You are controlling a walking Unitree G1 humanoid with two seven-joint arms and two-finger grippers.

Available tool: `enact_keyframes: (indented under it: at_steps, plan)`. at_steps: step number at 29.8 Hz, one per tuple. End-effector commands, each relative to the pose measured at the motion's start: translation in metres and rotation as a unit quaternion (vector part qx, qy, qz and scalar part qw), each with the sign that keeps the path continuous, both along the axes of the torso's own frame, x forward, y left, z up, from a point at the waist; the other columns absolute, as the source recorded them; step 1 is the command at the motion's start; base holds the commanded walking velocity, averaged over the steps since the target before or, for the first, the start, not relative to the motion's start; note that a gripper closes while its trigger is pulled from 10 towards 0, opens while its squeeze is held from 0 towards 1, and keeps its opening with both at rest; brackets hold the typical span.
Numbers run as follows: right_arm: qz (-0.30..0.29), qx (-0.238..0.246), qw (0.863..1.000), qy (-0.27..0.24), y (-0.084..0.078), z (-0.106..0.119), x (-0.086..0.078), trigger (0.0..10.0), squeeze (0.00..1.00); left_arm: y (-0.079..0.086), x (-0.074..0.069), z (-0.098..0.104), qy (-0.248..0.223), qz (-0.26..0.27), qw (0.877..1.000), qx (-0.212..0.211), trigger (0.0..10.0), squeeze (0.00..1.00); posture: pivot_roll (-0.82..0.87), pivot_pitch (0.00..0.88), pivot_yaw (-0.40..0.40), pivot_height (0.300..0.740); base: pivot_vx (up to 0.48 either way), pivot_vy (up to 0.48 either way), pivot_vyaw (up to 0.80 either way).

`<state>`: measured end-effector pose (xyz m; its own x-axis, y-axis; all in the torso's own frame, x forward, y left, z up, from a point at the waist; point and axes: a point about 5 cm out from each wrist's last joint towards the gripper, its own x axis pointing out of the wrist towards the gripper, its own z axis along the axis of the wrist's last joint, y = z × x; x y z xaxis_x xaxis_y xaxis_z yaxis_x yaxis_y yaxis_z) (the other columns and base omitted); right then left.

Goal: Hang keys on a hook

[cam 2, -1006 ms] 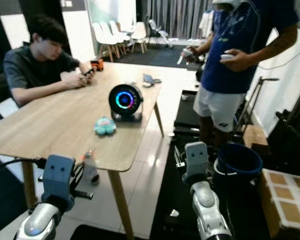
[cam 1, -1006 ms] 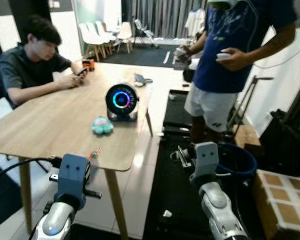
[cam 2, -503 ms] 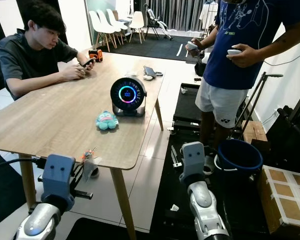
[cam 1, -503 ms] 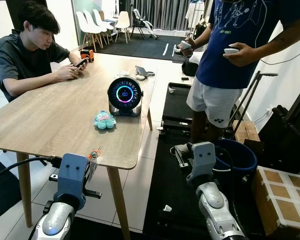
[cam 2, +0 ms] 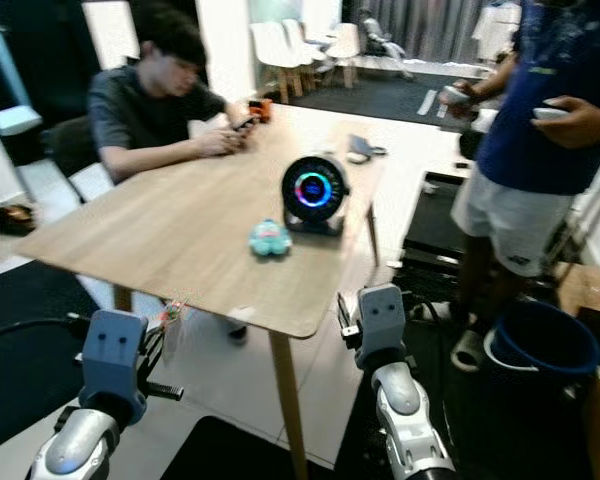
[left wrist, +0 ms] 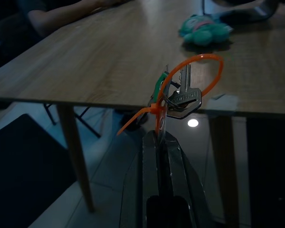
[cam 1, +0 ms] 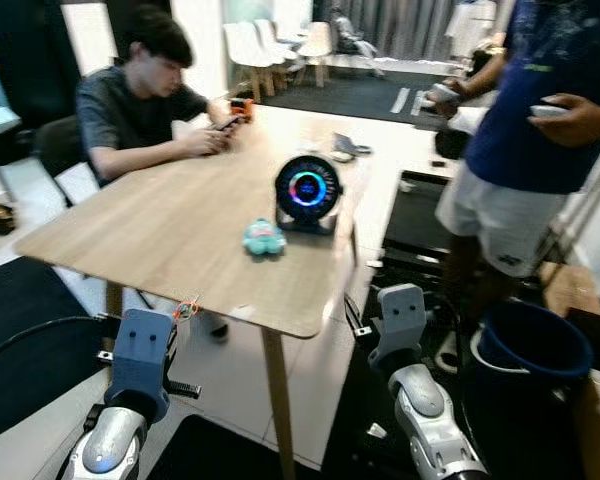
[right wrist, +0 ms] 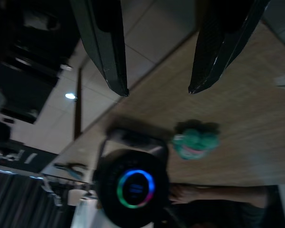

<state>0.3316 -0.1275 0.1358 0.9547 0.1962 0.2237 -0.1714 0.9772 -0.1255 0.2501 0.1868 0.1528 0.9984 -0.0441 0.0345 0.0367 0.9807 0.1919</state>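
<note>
Left gripper (left wrist: 159,137) pinches orange zip-tie loop (left wrist: 199,71) | keys (left wrist: 180,97) hang from loop just beyond fingertips, before wooden table (cam 1: 180,215) edge | right gripper (right wrist: 156,90) spread wide, holding nothing, near table's corner

wooden table (cam 1: 180,215) | white chairs (cam 1: 270,45) | tiled floor (cam 1: 230,370)

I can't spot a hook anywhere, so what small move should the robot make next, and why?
Probably keep turning to look for the hook, claw kept shut. The left claw pinches the orange loop of the keys in front of the wooden table, and no hook shows among the teal plush toy, round fan or seated person. The right claw is open and holds nothing.
</note>
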Motion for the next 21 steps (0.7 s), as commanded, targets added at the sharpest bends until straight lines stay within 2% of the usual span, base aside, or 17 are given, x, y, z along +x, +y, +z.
enact_keyframes:
  at_steps: [1,21]
  plan:
    - [-0.004,0.001,1.0,0.005,-0.0026,-0.0023,-0.0012,10.0,0.0,0.0012,-0.0013,-0.0027,0.006,0.004,1.0,0.004,10.0,0.0,0.16,0.07,-0.038,0.74,0.0,0.0,0.8]
    - [0.001,0.001,1.0,0.007,-0.0015,-0.0031,-0.0017,10.0,0.0,0.0024,-0.0018,-0.0047,0.009,0.01,1.0,0.006,10.0,0.0,0.16,0.075,-0.04,0.74,0.0,0.0,0.8]
